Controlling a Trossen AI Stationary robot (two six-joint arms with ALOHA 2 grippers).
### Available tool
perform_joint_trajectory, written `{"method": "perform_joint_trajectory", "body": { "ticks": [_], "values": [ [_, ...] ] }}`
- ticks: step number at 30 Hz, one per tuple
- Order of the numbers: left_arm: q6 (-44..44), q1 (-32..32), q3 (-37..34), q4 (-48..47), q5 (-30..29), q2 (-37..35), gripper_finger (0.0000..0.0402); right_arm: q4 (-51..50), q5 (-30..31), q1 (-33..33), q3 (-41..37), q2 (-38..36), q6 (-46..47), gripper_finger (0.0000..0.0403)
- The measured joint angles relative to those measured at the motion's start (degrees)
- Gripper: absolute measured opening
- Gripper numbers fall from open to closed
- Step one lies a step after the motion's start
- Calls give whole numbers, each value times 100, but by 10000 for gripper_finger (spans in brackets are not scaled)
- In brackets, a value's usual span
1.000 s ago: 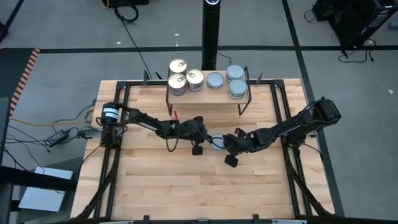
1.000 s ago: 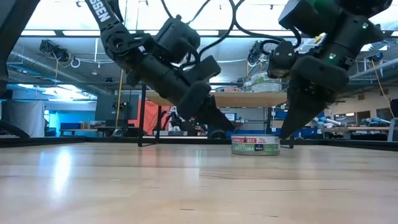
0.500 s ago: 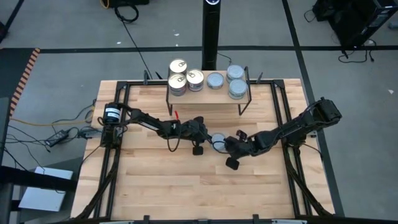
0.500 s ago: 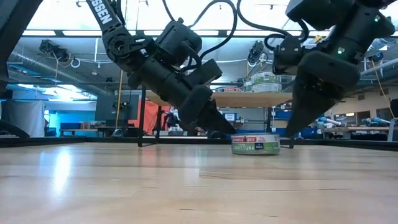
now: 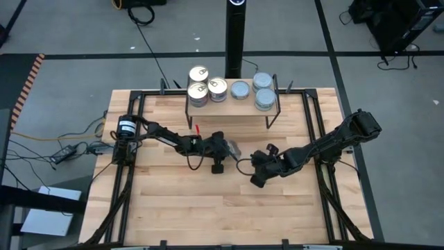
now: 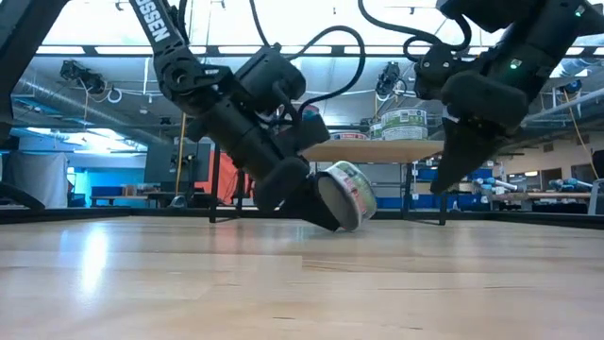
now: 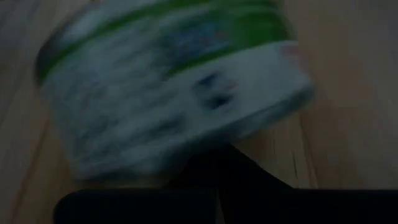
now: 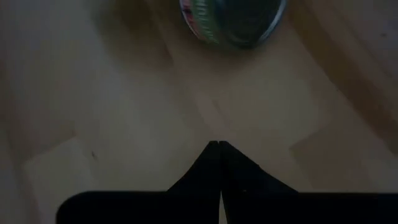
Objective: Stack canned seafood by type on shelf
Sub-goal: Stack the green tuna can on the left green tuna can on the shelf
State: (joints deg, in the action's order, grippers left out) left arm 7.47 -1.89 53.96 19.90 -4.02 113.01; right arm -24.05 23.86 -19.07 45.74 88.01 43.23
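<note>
With its fingers pressed together, left claw [image 6: 316,210] touches a tilted tin [image 6: 346,195], tipped on edge at its tip above the desk [image 6: 302,283]. Right claw [image 6: 444,179], closed and empty, hangs beside; shelf [image 5: 236,104] lies beyond.

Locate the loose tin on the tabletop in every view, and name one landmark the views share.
High view: tin at table centre, just off the left gripper.
Low view: tin tipped on edge at that gripper's tip.
Left wrist view: tin fills the frame, blurred.
Right wrist view: tin at the top edge.
Shared landmark: the shelf, seen in the high and low views only.
</note>
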Motion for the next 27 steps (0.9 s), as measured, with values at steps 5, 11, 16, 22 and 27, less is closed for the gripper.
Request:
{"method": "perform_joint_trajectory", "body": {
  "ticks": [5, 11, 16, 22, 27],
  "values": [
    [7, 0, 2, 62, -51, -1, 6, 220, 414, 50, 2, 0, 158, 9],
    [11, 0, 2, 116, -115, -2, 6, 731, 1227, 340, 2, 0, -48, 20],
    [20, 0, 4, 157, -220, -5, 6, 1242, 1246, 547, 2, 0, -703, 80],
    [114, 0, 4, 280, -226, -11, 6, 979, 1274, 560, 2, 0, -778, 193],
    [104, -4, 6, 391, -256, -13, 6, -110, 1272, 686, 2, 0, -79, 218]
  ]
}}
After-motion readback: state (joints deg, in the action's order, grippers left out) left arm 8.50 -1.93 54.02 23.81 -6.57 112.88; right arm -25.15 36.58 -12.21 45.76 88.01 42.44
